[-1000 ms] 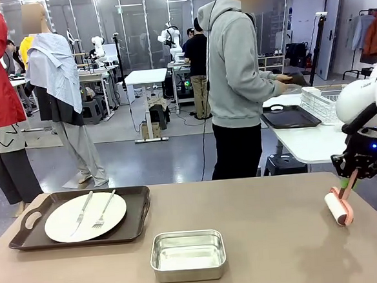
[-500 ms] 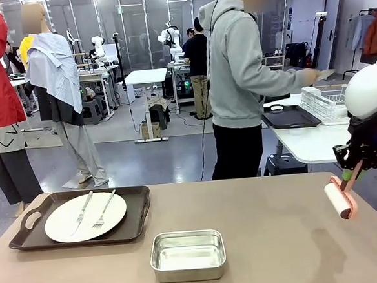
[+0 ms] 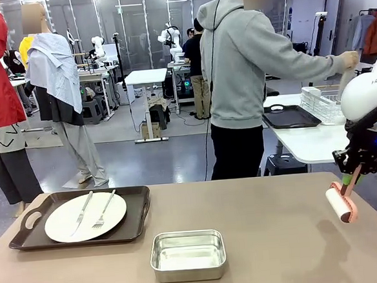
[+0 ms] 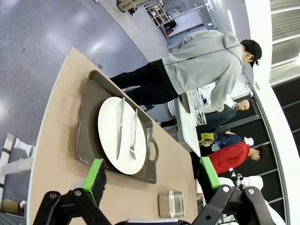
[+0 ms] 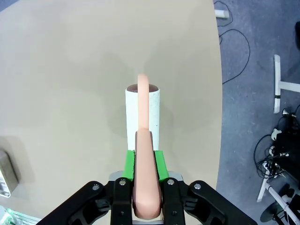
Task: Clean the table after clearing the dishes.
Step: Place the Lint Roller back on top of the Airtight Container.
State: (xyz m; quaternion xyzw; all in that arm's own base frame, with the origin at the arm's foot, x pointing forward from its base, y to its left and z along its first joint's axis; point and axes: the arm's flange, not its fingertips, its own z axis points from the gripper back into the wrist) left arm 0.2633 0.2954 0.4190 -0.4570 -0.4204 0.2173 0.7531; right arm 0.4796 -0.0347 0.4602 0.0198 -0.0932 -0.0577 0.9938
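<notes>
**Right of the steel pan point(image 3: 188, 271), well apart, by the table point(image 3: 279, 239) edge:** right gripper point(image 3: 349, 177) is pinching the pink handle of a white lint roller point(image 3: 339, 207), green pads pressed on both handle sides; roller contact with the tabletop cannot be told.

**Left of the pan, farther back:** dark brown tray point(image 3: 131, 207) is carrying a white plate point(image 3: 65, 226), with knife point(image 3: 82, 212) and fork point(image 3: 105, 211) lying side by side.

**Short of that tray:** left gripper point(image 4: 152, 172) is hanging with fingers spread wide, holding nothing.

**Beyond the pan, past the far edge:** person point(image 3: 236, 80) in grey hoodie is standing, stretching an arm over a white side table point(image 3: 305, 143).
</notes>
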